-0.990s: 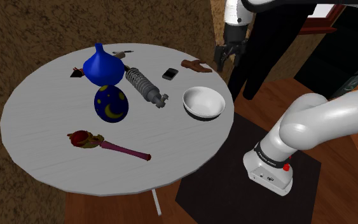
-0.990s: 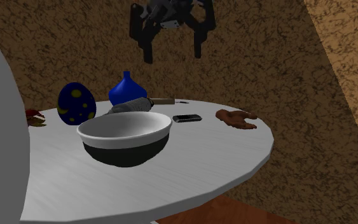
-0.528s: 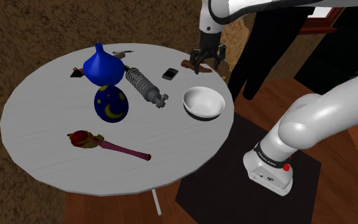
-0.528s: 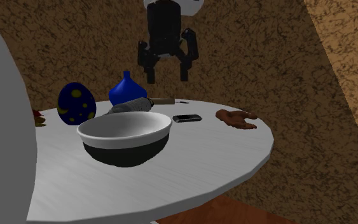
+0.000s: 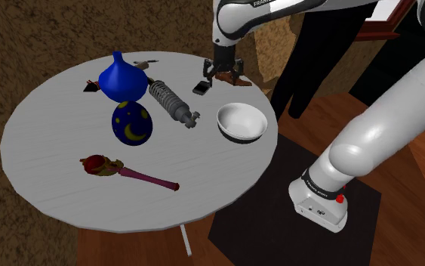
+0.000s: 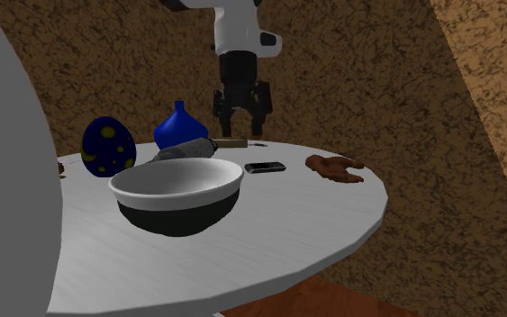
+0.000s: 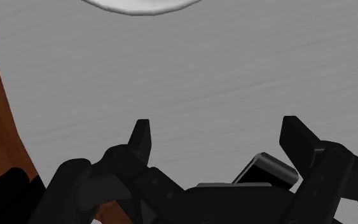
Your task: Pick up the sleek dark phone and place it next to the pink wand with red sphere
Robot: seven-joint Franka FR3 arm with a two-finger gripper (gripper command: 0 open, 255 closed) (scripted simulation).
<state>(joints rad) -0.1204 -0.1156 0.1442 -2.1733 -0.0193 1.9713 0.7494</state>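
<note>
Hanging just above the worktop (image 5: 52, 143), the jaws are standing wide apart and are holding nothing yet, ready to fit around the phone (image 5: 201, 88). The phone is lying flat right by them, well apart from the wand (image 5: 131, 173) that it is meant to sit beside.

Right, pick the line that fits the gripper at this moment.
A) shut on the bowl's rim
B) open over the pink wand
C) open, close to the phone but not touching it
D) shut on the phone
C: in the wrist view the gripper has its fingers standing apart over bare table, and the dark phone lies flat on the table beside them, unclasped.
</note>
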